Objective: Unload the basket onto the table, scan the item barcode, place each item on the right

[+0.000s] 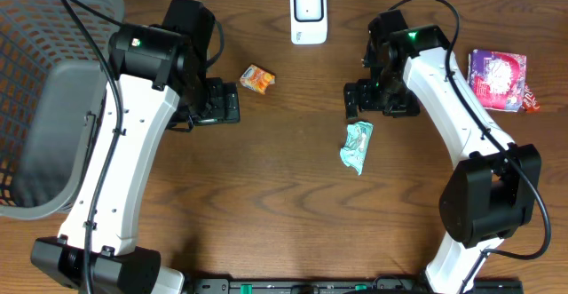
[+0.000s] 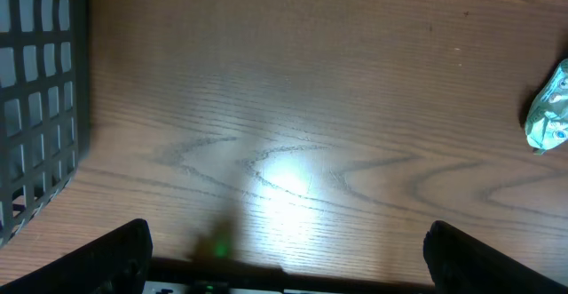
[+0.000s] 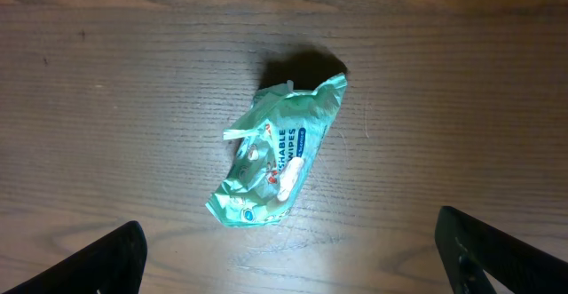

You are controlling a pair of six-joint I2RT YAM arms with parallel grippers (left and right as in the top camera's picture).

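A crumpled green pack of wipes [image 1: 357, 146] lies on the wooden table, right of centre. In the right wrist view the pack [image 3: 277, 154] lies just ahead of my open right gripper [image 3: 293, 260], whose fingers are spread wide with nothing between them. No barcode shows on it. Overhead, the right gripper [image 1: 373, 99] hovers just behind the pack. My left gripper [image 1: 211, 106] is open and empty over bare wood [image 2: 288, 260], and its view catches the wipes [image 2: 550, 107] at the right edge. A white scanner [image 1: 308, 14] stands at the back centre.
A small orange packet [image 1: 257, 79] lies between the left gripper and the scanner. A purple packet [image 1: 497, 79] sits at the far right. A dark mesh basket [image 1: 35, 27] with a grey liner fills the left side, and its wall [image 2: 40, 90] shows in the left wrist view.
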